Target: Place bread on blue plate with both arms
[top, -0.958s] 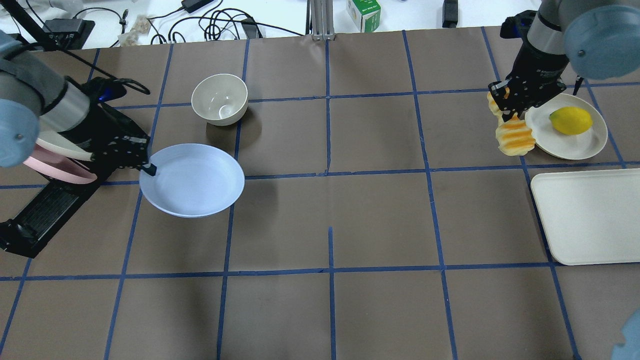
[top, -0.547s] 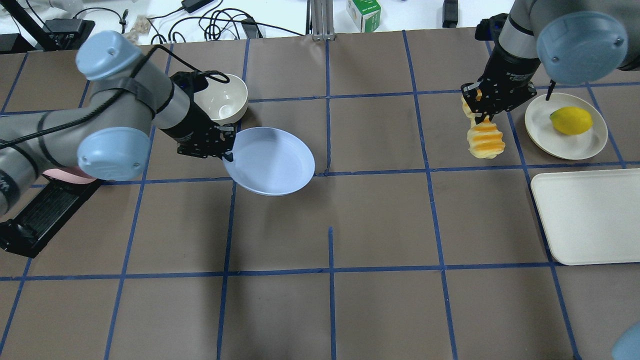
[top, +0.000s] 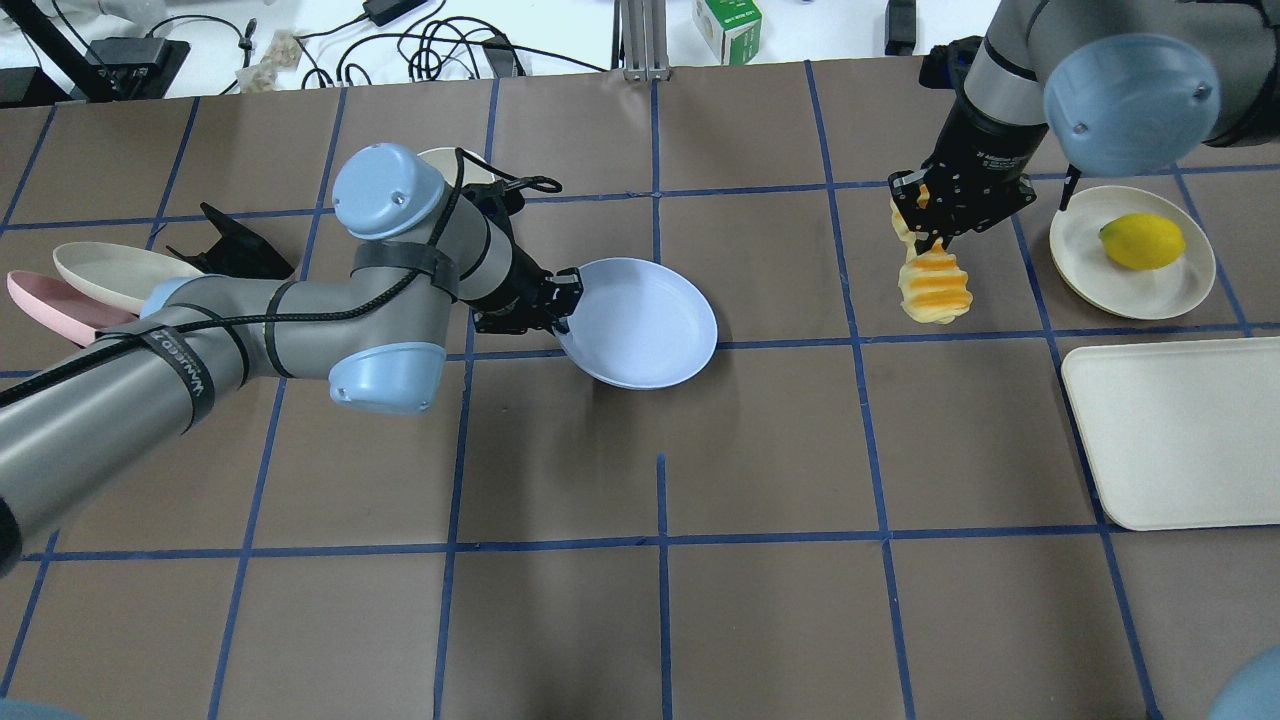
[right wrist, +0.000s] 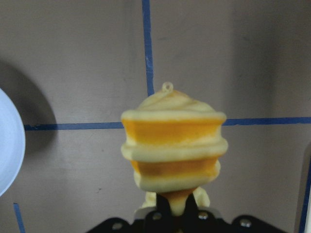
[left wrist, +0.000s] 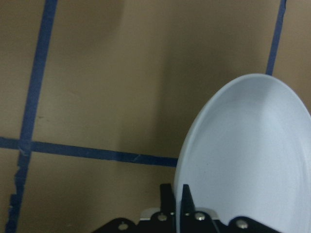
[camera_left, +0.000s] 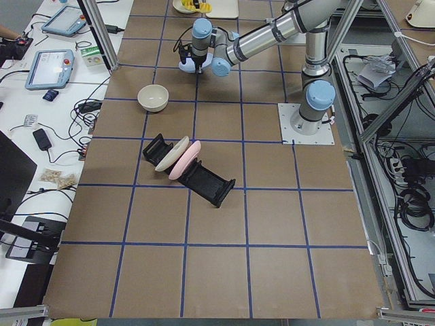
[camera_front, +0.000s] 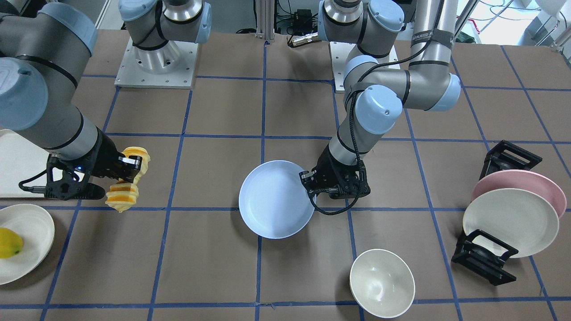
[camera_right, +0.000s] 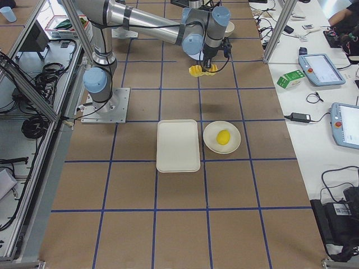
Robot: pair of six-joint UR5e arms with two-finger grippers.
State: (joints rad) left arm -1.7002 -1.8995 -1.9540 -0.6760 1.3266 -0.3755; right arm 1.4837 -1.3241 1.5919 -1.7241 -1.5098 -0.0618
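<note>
My left gripper (top: pixel 562 297) is shut on the rim of the pale blue plate (top: pixel 645 322) and holds it above the middle of the table. The plate also shows in the front view (camera_front: pixel 275 199) and in the left wrist view (left wrist: pixel 248 160). My right gripper (top: pixel 932 228) is shut on one end of the ridged orange-yellow bread (top: pixel 934 287), which hangs free above the table to the plate's right. The bread also shows in the front view (camera_front: pixel 123 194) and fills the right wrist view (right wrist: pixel 173 145). Plate and bread are about one grid square apart.
A cream bowl (camera_front: pixel 382 282) sits at the far left behind my left arm. A black rack (camera_front: pixel 484 258) holds a pink plate (camera_front: pixel 535 182) and a cream plate (camera_front: pixel 511 221). A cream plate (top: pixel 1150 285) with a yellow fruit (top: pixel 1141 240) and a white tray (top: pixel 1180 430) lie at the right.
My left arm has carried the blue plate rightward from the rack toward the table's middle. My right arm has moved the bread leftward, away from the plate with the yellow fruit.
</note>
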